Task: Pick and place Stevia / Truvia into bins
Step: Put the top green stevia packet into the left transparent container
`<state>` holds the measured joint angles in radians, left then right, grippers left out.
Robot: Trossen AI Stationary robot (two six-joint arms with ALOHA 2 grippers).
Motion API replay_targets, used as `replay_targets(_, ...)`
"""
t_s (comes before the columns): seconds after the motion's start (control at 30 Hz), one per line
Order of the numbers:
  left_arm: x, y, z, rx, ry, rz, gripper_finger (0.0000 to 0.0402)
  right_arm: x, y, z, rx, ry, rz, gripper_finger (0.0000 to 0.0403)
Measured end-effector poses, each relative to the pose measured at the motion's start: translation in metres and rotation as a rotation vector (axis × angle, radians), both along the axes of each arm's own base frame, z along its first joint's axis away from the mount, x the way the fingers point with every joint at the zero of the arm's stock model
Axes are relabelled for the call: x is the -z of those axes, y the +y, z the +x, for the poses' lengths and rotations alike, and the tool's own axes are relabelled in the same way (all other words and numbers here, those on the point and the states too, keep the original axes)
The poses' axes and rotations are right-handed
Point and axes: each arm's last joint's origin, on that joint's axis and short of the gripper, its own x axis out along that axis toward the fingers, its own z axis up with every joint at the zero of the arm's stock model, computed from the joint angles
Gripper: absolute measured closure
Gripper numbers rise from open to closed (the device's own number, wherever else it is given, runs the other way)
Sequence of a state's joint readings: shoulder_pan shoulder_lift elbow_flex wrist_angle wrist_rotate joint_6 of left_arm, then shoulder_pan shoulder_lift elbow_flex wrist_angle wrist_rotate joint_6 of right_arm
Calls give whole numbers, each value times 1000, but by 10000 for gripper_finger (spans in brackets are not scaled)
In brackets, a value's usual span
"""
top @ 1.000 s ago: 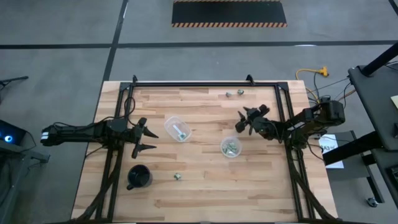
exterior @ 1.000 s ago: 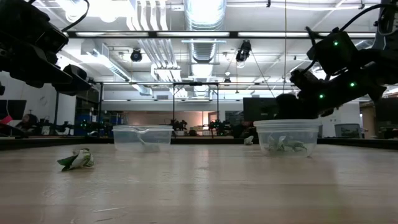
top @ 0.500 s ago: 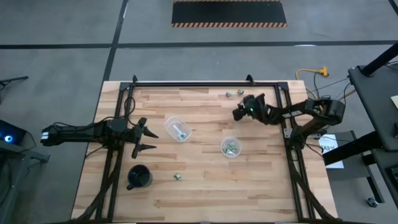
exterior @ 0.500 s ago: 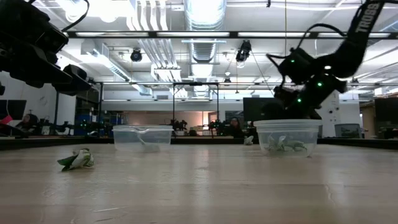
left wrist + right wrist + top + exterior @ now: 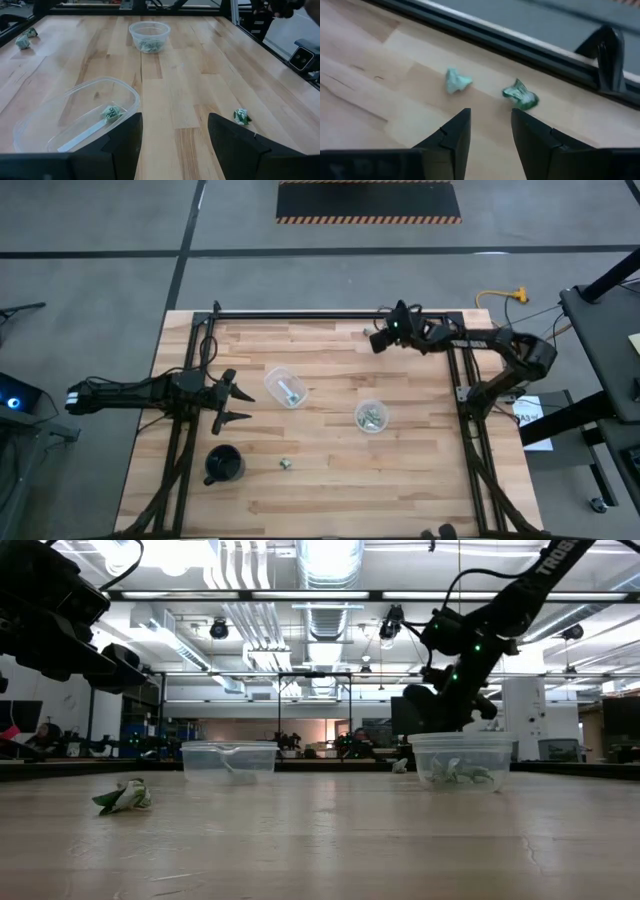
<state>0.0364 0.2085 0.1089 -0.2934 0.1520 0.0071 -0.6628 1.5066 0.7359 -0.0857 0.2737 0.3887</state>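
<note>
Step in hand: approach for a pick. Right gripper [image 5: 376, 340] at far table edge, fingers parted and empty, just short of two crumpled Stevia packets [image 5: 520, 95]. Next move likely calls for lowering and centring over one. Left gripper [image 5: 232, 402] waiting beside left bin [image 5: 285, 387], fingers apart.

Count: two bins; right bin [image 5: 371, 416] holding several packets, left bin one; one more loose packet [image 5: 285, 464] near black cup [image 5: 223, 465].
</note>
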Motion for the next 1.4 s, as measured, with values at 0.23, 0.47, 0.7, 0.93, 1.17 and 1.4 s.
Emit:
replay_targets(0.23, 0, 0, 0, 0, 1, 0, 193, -13, -23, -14, 24, 1, 105, 270)
replay_targets(0.47, 0, 0, 0, 0, 0, 0, 193, -8, -30, -13, 23, 15, 119, 260)
replay_targets(0.7, 0, 0, 0, 0, 0, 0, 193, 21, -50, 2, 24, 125, 157, 258)
replay_targets(0.93, 0, 0, 0, 0, -1, 0, 193, 48, -74, 11, 66, 195, 241, 264)
replay_targets(1.17, 0, 0, 0, -1, 0, 0, 193, 43, -80, 18, 62, 232, 283, 287)
replay_targets(1.4, 0, 0, 0, 0, 0, 0, 193, 11, -74, 14, 1, 270, 249, 383)
